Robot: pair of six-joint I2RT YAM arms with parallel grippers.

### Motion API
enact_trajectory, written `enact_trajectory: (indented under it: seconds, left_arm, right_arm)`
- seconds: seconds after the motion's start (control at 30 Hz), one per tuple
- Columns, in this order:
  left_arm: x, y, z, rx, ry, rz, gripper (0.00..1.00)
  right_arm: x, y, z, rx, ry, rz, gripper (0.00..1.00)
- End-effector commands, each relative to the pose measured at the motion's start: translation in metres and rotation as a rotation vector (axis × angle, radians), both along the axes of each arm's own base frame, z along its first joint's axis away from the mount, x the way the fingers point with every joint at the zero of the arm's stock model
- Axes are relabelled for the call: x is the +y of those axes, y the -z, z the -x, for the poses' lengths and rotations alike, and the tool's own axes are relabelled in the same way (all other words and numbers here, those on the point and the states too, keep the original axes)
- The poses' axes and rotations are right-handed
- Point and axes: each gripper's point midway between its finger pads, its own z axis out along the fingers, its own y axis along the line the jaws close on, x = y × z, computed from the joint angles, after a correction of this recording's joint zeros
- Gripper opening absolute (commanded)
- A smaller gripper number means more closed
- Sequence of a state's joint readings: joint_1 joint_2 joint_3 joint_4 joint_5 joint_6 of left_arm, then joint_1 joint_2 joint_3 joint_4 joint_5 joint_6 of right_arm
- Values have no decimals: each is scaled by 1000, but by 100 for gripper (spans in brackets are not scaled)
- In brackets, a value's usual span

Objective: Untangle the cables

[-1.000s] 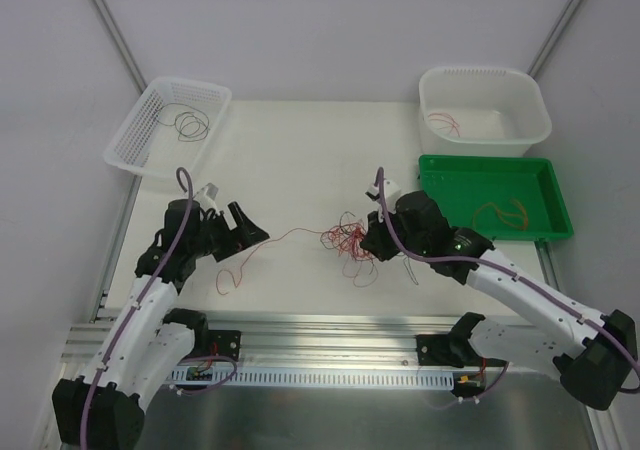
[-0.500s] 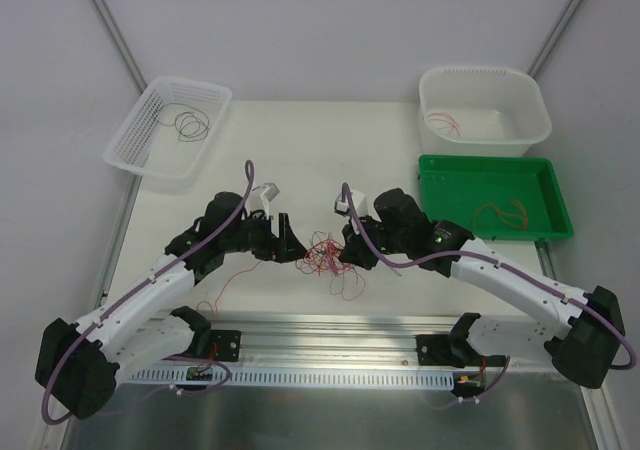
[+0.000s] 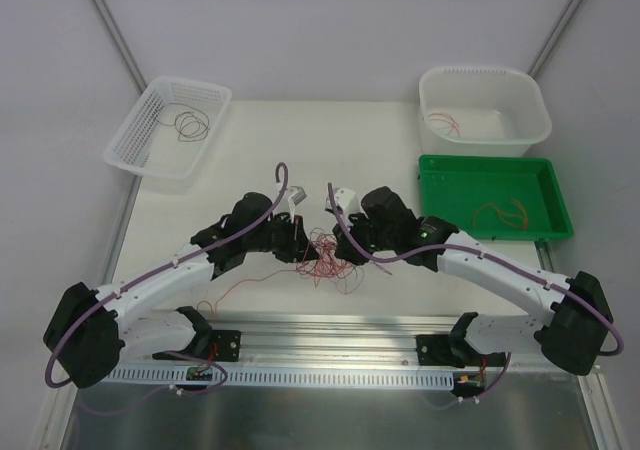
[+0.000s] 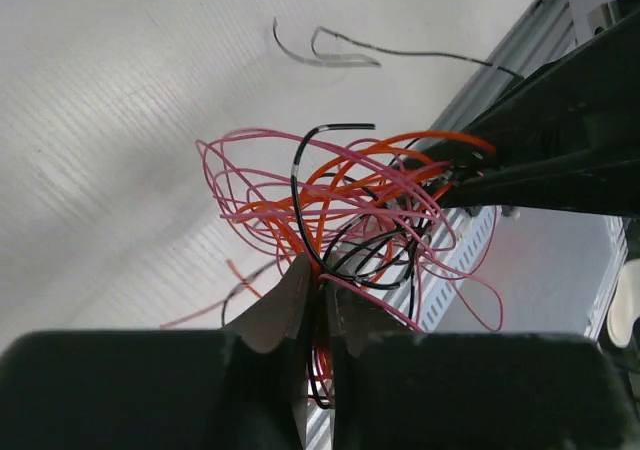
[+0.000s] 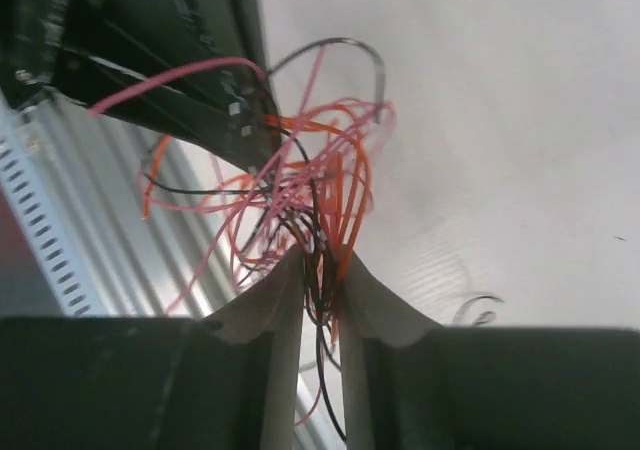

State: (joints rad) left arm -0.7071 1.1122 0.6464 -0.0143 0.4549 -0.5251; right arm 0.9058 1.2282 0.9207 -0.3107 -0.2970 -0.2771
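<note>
The cables (image 3: 325,253) are one tangle of thin red, pink, orange and black wires, held up between my two grippers at the middle front of the table. The left gripper (image 3: 303,245) reaches it from the left. In the left wrist view this gripper (image 4: 320,285) is shut on orange and black strands of the cables (image 4: 340,200). The right gripper (image 3: 343,245) meets the tangle from the right. In the right wrist view the right gripper (image 5: 322,275) has a narrow gap packed with black and orange strands of the cables (image 5: 310,190).
A white basket (image 3: 168,130) at the back left holds dark wires. A white tub (image 3: 484,105) at the back right holds a red wire, and the green tray (image 3: 495,198) an orange one. A loose red strand (image 3: 240,288) trails left, near the aluminium rail (image 3: 330,335).
The left arm swung right from the table's left side to the tangle and closed on it. The right gripper carried the tangle slightly left, and its jaws eased a little.
</note>
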Motion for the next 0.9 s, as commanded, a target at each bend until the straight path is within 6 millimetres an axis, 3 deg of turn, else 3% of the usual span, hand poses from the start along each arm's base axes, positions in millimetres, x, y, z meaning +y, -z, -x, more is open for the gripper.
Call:
enact_trajectory:
  seconds: [0.0,0.07,0.17,0.23,0.3,0.37,0.57,0.67,0.8,0.87]
  left_arm:
    - [2,-31,-26,-147,-111,46,0]
    - [12,-38,-29,-174,-175,53,0]
    - [29,-35,-39,-190,-302,32,0]
    - [37,-34,-43,-192,-360,21,0]
    - [40,-30,-45,-169,-396,18,0]
    - [40,-25,-46,-144,-422,12,0]
    - [34,-18,-49,-102,-480,-3,0]
    - [28,-19,-48,-99,-479,-5,0]
    - [20,-25,-45,-105,-463,6,0]
    - [18,-28,-44,-106,-463,14,0]
  right_arm:
    - [-16,-8,-31,-104,195,28,23]
    - [-42,-2,-48,-132,379,83,27]
    - [-73,-5,-62,-158,606,110,46]
    - [-80,-15,-60,-149,672,62,63]
    - [-75,-23,-55,-131,681,4,73]
    - [-60,-40,-49,-99,669,-114,73]
    - [-16,-64,-28,-13,611,-337,75]
    - [-1,-66,-29,10,598,-384,75]
    - [16,-43,-34,39,603,-334,75]
    - [26,-42,-38,47,599,-362,75]
